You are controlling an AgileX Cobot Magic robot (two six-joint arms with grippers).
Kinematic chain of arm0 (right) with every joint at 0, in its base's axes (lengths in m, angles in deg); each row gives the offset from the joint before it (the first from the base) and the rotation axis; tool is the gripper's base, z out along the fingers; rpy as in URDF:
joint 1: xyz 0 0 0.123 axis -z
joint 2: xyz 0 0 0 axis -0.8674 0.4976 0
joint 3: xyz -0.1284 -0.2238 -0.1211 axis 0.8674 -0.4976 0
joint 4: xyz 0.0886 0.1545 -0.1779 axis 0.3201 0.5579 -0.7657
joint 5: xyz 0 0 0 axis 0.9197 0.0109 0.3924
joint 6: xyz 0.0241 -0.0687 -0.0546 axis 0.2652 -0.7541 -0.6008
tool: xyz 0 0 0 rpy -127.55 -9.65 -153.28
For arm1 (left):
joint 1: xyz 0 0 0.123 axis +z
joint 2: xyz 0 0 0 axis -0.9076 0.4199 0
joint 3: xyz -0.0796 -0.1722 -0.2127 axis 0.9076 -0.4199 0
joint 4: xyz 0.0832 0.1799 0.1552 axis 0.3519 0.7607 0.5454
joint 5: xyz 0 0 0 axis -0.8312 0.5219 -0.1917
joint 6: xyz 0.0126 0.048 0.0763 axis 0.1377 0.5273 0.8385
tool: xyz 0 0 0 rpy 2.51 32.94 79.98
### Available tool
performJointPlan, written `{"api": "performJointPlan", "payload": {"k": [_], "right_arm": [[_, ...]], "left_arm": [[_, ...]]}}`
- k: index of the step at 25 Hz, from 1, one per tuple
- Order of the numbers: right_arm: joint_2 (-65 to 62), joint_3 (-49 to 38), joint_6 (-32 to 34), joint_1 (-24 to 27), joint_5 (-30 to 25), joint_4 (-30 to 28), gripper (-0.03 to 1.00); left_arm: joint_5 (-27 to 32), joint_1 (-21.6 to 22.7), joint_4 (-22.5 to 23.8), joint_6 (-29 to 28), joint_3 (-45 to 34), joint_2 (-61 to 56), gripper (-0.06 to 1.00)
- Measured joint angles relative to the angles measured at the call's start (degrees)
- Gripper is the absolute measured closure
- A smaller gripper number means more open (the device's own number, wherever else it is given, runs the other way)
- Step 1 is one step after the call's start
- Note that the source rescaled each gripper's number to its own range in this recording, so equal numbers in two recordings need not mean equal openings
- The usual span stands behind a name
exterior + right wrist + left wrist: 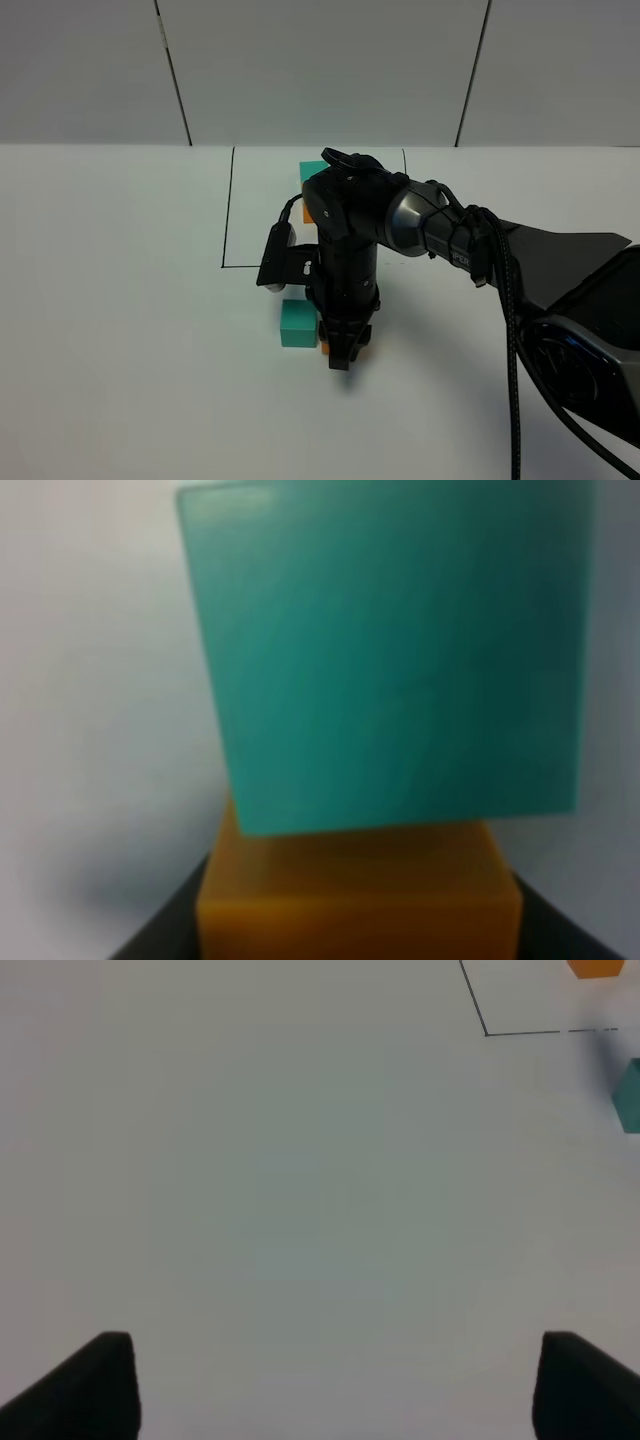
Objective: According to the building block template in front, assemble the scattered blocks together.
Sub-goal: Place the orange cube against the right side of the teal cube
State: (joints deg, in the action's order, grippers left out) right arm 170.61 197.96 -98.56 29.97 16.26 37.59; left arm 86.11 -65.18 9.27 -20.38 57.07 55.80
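The building block template is a teal cube [312,172] inside a black-lined square [228,210]; my right arm covers most of its orange cube [598,968]. In front of the square lie the scattered blocks. The teal block [296,323] rests on the table. My right gripper [340,356] points straight down, shut on the orange block [325,346] right beside it. In the right wrist view the orange block [360,905] sits between the dark fingers [170,925], pressed against the slightly skewed teal block [390,650]. My left gripper [335,1390] hangs open over bare table, holding nothing.
The white table [120,330] stretches to the left and front of the blocks. The right arm's cable [510,330] and base [590,350] fill the right side. A pale tiled wall [320,70] stands behind the table. The left arm does not show in the exterior view.
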Motion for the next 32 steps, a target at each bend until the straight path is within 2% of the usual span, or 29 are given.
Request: {"api": "performJointPlan", "payload": {"k": [13, 32], "right_arm": [[0.19, 0.00, 0.05, 0.00, 2.78, 0.00, 0.97], [0.23, 0.00, -3.62, -0.42, 2.58, 0.00, 0.97]], "left_arm": [[0.00, 0.00, 0.00, 0.00, 0.00, 0.00, 0.25], [0.00, 0.00, 0.00, 0.00, 0.00, 0.00, 0.25]]}}
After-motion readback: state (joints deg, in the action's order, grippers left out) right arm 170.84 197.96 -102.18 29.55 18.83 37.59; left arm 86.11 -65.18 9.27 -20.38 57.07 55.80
